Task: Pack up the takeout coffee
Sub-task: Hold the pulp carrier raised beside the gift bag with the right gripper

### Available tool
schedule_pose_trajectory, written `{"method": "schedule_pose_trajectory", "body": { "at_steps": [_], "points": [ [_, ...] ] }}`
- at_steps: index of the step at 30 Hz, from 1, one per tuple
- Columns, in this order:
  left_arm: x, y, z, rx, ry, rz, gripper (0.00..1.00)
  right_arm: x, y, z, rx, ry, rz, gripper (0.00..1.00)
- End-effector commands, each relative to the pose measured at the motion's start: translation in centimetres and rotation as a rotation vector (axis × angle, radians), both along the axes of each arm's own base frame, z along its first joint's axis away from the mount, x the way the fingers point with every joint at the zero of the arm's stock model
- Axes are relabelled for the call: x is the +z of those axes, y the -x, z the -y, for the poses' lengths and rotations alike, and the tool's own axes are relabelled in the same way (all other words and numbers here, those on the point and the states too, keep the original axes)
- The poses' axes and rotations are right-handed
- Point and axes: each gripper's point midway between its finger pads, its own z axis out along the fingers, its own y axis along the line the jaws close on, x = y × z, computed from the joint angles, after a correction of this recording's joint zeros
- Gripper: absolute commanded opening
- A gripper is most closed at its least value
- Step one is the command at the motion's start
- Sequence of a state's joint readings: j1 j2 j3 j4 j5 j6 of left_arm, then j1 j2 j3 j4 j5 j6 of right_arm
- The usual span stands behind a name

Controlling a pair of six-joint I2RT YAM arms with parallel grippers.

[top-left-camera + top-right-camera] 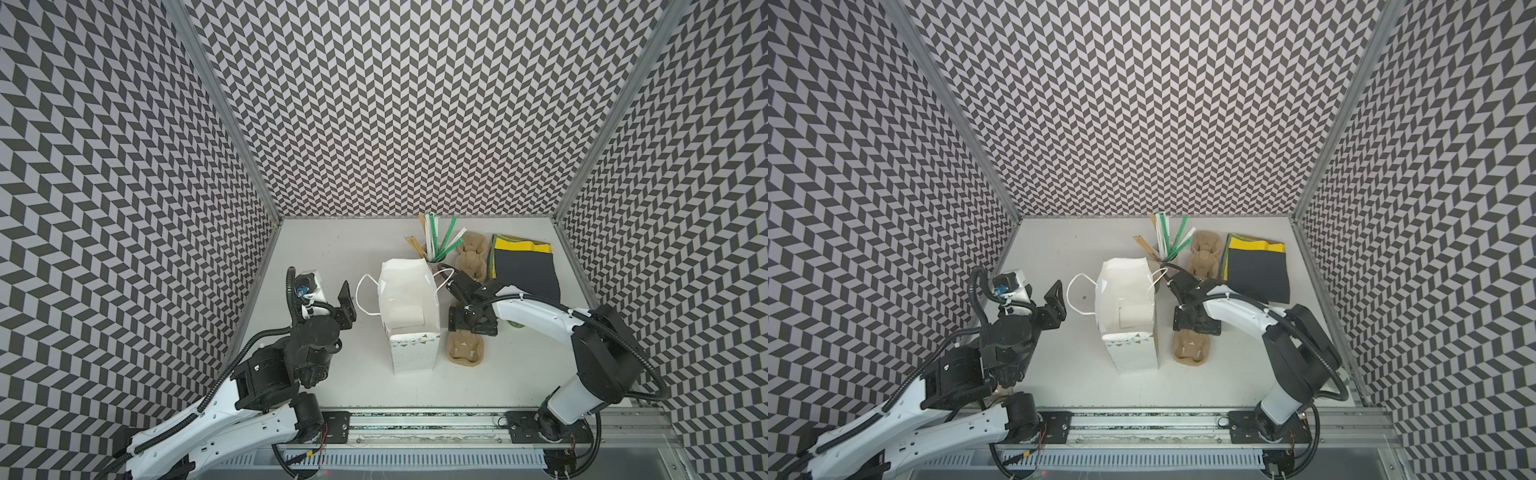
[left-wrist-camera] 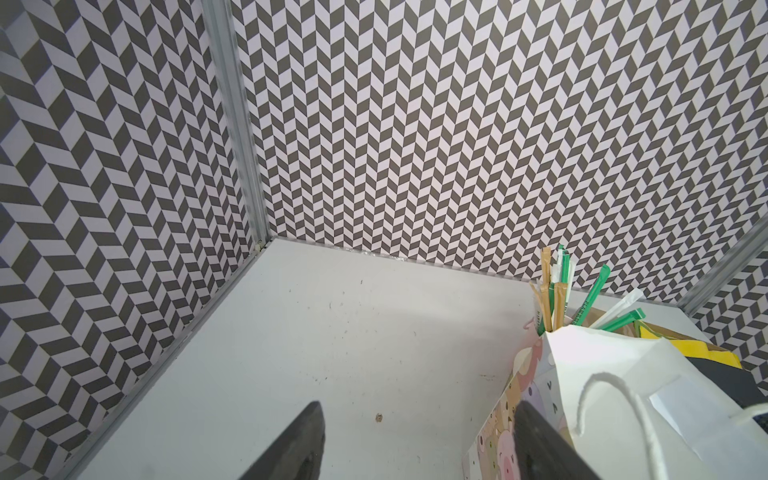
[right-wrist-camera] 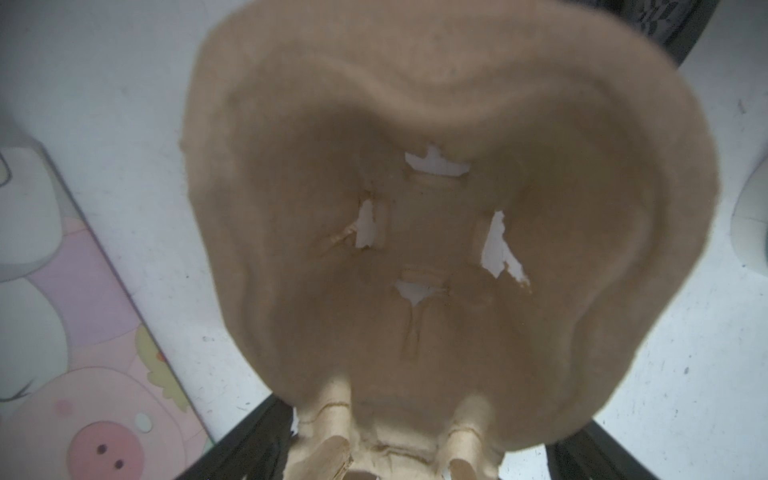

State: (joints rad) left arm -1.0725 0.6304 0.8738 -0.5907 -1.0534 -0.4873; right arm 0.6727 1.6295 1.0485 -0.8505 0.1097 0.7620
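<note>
Closest to the lens, a brown moulded-pulp cup carrier [image 3: 415,104] lies on the white table [image 1: 332,257] between the spread, non-gripping fingers of the right tool [image 1: 457,303]. The left tool [image 2: 415,449] hangs spread and empty beside the standing white paper bag [image 1: 409,299]. The takeout coffee I cannot place for certain; only a green sliver [image 1: 516,326] peeks from under the right forearm. Such a paper cup would likely be light and easily crushed, best held gently around its wall below the lid.
</note>
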Motion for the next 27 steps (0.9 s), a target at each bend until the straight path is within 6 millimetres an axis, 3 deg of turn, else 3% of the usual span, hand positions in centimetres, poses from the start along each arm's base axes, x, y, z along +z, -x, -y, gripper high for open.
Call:
{"method": "schedule_pose_trajectory", "body": {
  "at_steps": [1, 13, 27],
  "points": [
    [0.0, 0.0, -0.5, 0.024, 0.009, 0.012, 0.72, -0.5, -0.3, -0.2, -0.025, 0.019, 0.019, 0.90],
    [0.0, 0.0, -0.5, 0.024, 0.008, 0.012, 0.72, -1.5, 0.4, -0.5, -0.020, 0.021, 0.003, 0.88],
    [0.0, 0.0, -0.7, 0.029, 0.004, 0.015, 0.72, -0.7, 1.2, -0.6, 0.016, -0.011, 0.005, 0.83]
  ]
}}
